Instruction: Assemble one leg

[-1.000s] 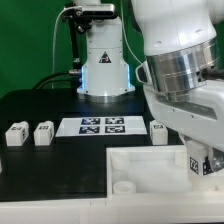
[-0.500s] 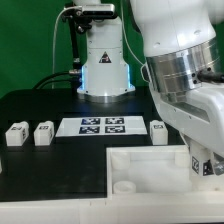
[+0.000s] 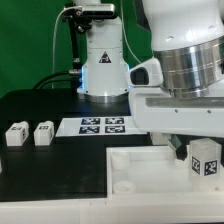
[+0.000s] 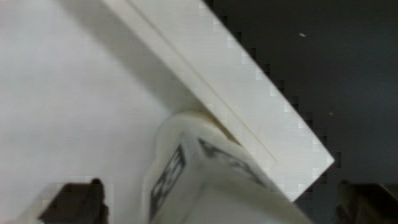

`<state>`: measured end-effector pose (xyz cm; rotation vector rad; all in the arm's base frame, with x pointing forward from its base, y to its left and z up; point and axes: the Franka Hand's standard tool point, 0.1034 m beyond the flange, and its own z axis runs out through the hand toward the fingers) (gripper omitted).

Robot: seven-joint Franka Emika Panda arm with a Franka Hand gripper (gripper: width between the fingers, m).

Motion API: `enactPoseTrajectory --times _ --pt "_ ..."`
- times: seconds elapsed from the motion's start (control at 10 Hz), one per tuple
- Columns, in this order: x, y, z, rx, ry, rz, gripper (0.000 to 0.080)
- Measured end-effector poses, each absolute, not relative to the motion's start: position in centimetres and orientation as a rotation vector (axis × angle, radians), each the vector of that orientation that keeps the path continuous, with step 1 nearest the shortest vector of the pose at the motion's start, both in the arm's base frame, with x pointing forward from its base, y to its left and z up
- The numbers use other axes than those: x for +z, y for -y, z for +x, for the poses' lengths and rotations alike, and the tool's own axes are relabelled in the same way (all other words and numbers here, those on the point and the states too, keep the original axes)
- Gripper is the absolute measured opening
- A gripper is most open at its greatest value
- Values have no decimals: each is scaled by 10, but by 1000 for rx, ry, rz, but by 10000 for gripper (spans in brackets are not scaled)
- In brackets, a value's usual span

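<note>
Arm low over the tray-like piece [image 3: 140, 165], hand open, leg [image 3: 205, 160] released.

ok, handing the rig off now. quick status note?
Gripper: open, one leg released at the tabletop's corner on the exterior view's right. Wrist view shows that leg against the tabletop's rim; whether it is seated cannot be told.
Three spare legs sit loose beside the marker board.
Left: confirm the leg is seated.
</note>
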<state>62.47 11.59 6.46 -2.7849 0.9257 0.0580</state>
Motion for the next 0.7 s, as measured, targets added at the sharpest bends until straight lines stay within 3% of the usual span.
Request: enactPoseTrajectory --times 0.5,0.6,0.7 --pt "68 -114 631 -82 54 -3006 649" --pt "68 -114 631 -78 23 -3003 649" --pt "68 -113 631 -78 23 -3004 532"
